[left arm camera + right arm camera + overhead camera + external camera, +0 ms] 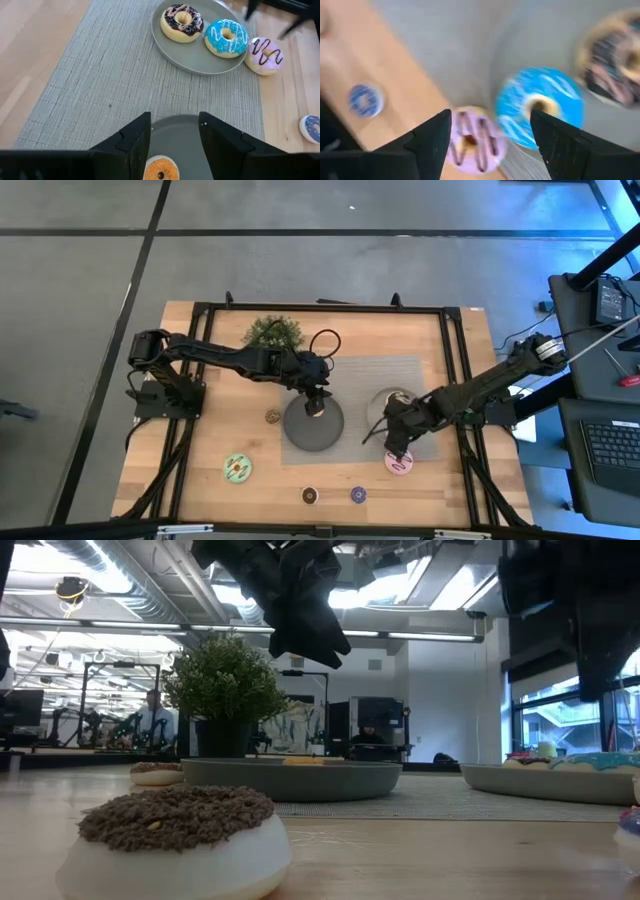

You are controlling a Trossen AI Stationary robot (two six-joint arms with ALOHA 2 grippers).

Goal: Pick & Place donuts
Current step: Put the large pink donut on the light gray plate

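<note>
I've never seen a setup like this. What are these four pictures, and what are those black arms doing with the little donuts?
It is a robot with two dark arms at a wooden table, sorting toy donuts. One picture looks straight down, one looks level from the tabletop, and two come from cameras on the wrists. The left gripper is open above the dark grey plate, where a mini orange donut lies. The right gripper is open over the pink donut, which sits on the wood just beside the pale grey bowl. That bowl holds the chocolate donut and the blue donut. A green donut and a few minis wait on the table. Neither gripper holds anything.
</note>
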